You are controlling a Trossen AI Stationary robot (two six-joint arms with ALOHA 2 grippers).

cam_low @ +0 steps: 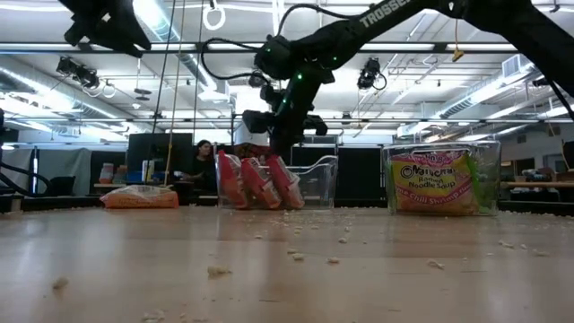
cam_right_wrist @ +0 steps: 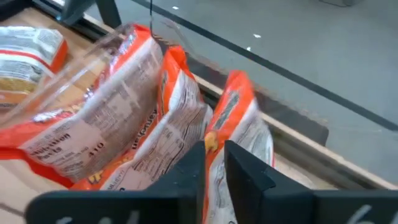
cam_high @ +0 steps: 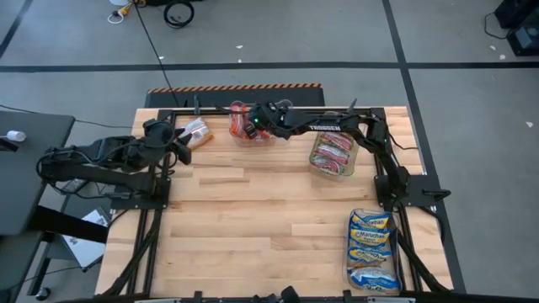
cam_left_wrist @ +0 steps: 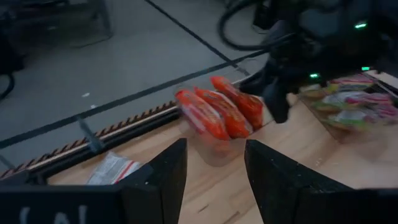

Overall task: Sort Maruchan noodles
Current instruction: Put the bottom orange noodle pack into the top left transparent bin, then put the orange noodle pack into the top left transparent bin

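Red packets [cam_right_wrist: 143, 124] in bin; right gripper [cam_right_wrist: 214, 163] jaws narrowly parted (left's wide, empty).

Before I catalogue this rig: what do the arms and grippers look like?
Both arms are dark, jointed and draped with black cables. The right arm bears white TROSSEN lettering and green indicator lights near its wrist. The left gripper and right gripper each have two flat, matte black fingers.

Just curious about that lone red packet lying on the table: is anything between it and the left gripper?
Nothing visible. Only bare wood separates the open left gripper from the loose red packet. Farther along, the right gripper hangs over the clear bin of red packets.
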